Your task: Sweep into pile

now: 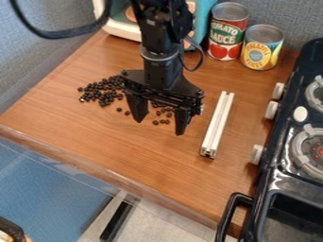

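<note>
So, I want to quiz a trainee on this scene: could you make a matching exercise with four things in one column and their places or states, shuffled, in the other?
Things
1. Black beans
2. White bar
3. Yellow can
4. Gripper

Places and states
A. Standing beside a red can
B. Over the wooden counter, fingers apart
C. Lying lengthwise between the gripper and the stove
D. Partly clumped, partly scattered

Right pairs: 1-D, 2-C, 3-A, 4-B
</note>
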Controlling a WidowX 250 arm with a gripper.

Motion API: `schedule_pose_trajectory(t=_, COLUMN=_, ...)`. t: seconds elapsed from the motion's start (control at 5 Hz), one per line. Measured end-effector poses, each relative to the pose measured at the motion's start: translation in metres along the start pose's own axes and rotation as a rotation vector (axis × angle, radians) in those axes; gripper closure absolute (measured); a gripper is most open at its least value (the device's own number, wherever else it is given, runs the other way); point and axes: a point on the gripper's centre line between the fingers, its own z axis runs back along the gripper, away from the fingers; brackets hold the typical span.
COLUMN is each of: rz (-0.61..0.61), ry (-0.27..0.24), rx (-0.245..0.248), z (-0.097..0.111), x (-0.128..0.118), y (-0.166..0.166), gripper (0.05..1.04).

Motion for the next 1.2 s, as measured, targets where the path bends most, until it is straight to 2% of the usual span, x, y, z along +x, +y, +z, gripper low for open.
schedule_pose_trajectory(t=0.4, rz=0.067, ry=0.006, rx=0.002, z=-0.016, x=0.039, y=-0.008, gripper=0.083)
schedule_pose_trajectory(t=0.6, rz=0.058, ry=-0.014, rx=-0.003, z=-0.018, x=0.051, y=-0.026, gripper=0.083)
schedule_pose_trajectory(t=1.2, rz=0.064, ry=0.0, rx=-0.006, z=-0.035, x=0.06, y=-0.061, gripper=0.083)
